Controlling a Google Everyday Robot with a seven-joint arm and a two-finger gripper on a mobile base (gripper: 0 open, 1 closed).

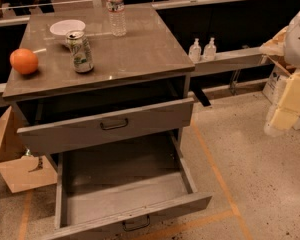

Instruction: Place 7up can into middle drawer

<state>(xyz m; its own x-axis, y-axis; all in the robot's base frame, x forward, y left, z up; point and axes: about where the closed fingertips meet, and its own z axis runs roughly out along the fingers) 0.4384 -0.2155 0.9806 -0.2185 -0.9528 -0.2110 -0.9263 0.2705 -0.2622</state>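
Observation:
The 7up can point(80, 51) stands upright on the left part of the grey cabinet's top point(145, 49), with a silver top and a pale whitish-green label. The middle drawer point(125, 189) is pulled far out below, a wide shallow grey tray with nothing in it and a dark bar handle point(136, 225) on its front. My gripper point(286, 106) shows as pale cream and white parts at the right edge of the view. It is well to the right of the cabinet, apart from the can and higher than the cabinet's top.
An orange point(24, 61), a white bowl point(67, 28) and a clear water bottle point(116, 10) also stand on the cabinet top. The upper drawer point(107, 125) is slightly open above the middle one. Cardboard point(22, 171) lies on the floor at left. Two small bottles point(202, 49) sit on a ledge behind.

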